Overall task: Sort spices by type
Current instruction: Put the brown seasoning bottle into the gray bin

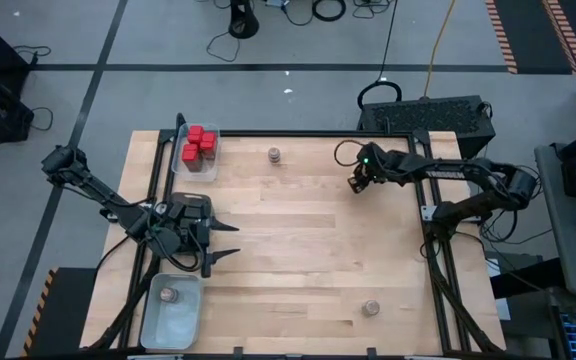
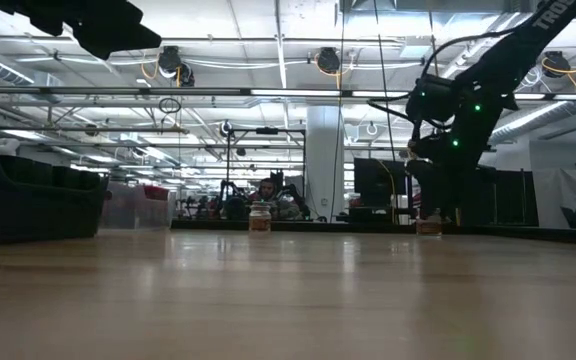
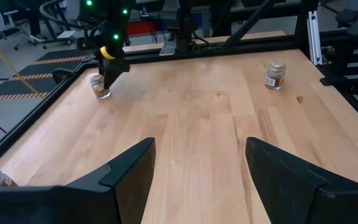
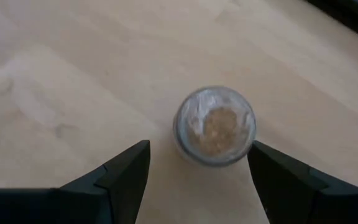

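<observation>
Your right gripper's (image 4: 197,180) fingers (image 4: 120,177) stand apart, hovering directly over a round spice jar (image 4: 215,126) near the table's (image 1: 298,250) far right side, not touching it. Your left gripper (image 3: 197,180), fingers spread and empty, waits at the left edge. No label or writing on the jars is readable. Red tins (image 1: 200,145) fill the far-left tray (image 1: 182,160).

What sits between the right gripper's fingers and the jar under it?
Nothing. In the right wrist view the right gripper is open above the jar, with only bare table between its fingers and the jar.
</observation>
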### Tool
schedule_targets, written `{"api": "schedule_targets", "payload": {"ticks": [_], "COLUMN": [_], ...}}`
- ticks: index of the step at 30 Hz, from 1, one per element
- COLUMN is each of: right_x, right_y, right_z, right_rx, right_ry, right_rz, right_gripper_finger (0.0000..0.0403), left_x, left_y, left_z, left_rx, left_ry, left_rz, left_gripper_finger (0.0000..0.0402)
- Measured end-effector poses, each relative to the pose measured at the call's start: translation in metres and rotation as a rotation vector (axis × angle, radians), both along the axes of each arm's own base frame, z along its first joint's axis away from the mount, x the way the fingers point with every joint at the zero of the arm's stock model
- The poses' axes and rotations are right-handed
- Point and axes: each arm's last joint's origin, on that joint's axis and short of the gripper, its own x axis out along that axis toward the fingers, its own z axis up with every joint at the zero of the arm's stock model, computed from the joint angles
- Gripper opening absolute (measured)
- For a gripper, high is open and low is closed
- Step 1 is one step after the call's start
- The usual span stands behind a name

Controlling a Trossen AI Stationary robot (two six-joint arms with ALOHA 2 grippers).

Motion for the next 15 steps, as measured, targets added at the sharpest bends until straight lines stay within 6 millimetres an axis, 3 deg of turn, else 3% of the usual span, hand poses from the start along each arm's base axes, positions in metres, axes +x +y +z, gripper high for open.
{"api": "schedule_targets", "payload": {"ticks": [8, 15], "right_x": [0.009, 0.000], "right_y": [0.011, 0.022], "right_z": [-0.001, -0.023], "right_rx": [-0.110, -0.145], "right_ry": [0.003, -0.044], "right_rz": [0.002, -0.063], "right_gripper_finger": [0.0254, 0.0254], "left_x": [0.000, 0.000], "left_y": [0.000, 0.000], "left_z": [0.000, 0.000], "left_rx": [-0.002, -0.002], "left_ry": [0.000, -0.001], "left_rz": [0.001, 0.001], "left_gripper_finger": [0.0256, 0.0256]}}
